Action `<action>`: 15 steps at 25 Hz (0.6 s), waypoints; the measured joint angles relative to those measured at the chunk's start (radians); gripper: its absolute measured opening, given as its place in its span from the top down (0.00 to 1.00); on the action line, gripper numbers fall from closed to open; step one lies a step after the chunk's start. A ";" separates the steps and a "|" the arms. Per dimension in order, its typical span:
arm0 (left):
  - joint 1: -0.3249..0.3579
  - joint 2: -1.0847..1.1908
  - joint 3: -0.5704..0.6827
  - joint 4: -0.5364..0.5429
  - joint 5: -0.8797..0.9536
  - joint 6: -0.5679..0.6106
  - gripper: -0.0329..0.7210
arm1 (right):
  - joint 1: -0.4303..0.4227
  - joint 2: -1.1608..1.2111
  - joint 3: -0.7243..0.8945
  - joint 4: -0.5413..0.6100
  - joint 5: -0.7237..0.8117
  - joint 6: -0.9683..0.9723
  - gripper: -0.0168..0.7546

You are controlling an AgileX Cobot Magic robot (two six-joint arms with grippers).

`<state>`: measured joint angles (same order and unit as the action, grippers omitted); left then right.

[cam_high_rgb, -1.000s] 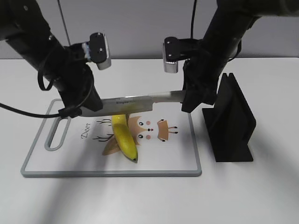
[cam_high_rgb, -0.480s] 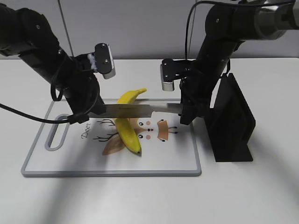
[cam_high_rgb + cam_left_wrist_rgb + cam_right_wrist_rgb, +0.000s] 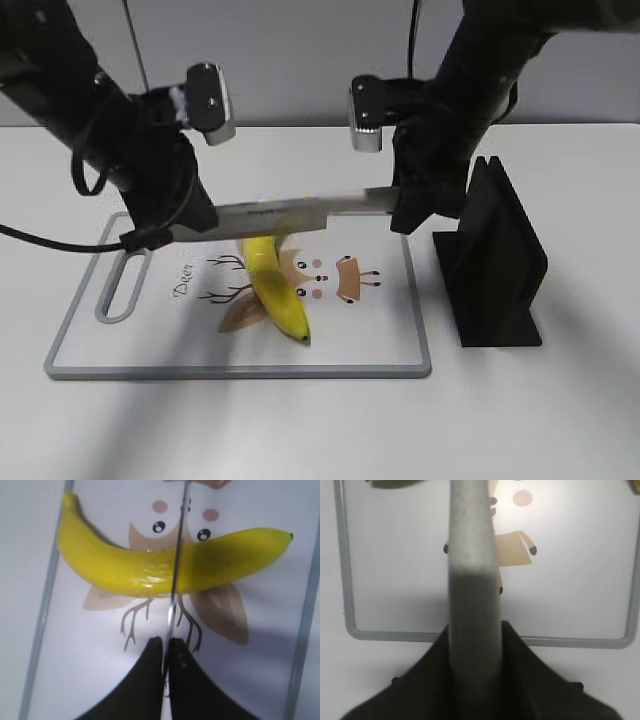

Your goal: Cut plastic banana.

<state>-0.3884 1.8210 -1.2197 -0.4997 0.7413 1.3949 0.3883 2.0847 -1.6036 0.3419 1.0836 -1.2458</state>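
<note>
We see the plastic banana (image 3: 274,288), glossy yellow, curved and whole, lying flat across the cutting board's (image 3: 385,345) printed middle, dark tip toward the near edge.

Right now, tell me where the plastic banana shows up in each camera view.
Exterior view: plastic banana lies mid-board, under the knife.
Left wrist view: it spans the upper frame, crossed by the blade edge.
Right wrist view: a dim sliver of it shows at the top left corner, and a bit of its other end at the top right corner.
Shared landmark: the cartoon print on the cutting board.
</note>
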 joint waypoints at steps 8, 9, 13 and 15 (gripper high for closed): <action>-0.005 -0.174 -0.003 0.013 -0.002 0.001 0.91 | 0.001 -0.165 0.000 0.004 0.025 0.027 0.74; -0.005 -0.186 -0.003 0.004 -0.005 0.001 0.87 | 0.001 -0.183 0.000 0.006 0.033 0.032 0.74; -0.003 -0.217 -0.022 -0.032 0.016 -0.009 0.51 | 0.000 -0.221 0.000 -0.002 0.077 0.089 0.75; -0.003 -0.228 -0.033 -0.049 0.053 -0.021 0.29 | 0.000 -0.225 0.000 -0.017 0.095 0.124 0.75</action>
<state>-0.3919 1.5929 -1.2529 -0.5485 0.7945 1.3743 0.3884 1.8599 -1.6036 0.3249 1.1789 -1.1216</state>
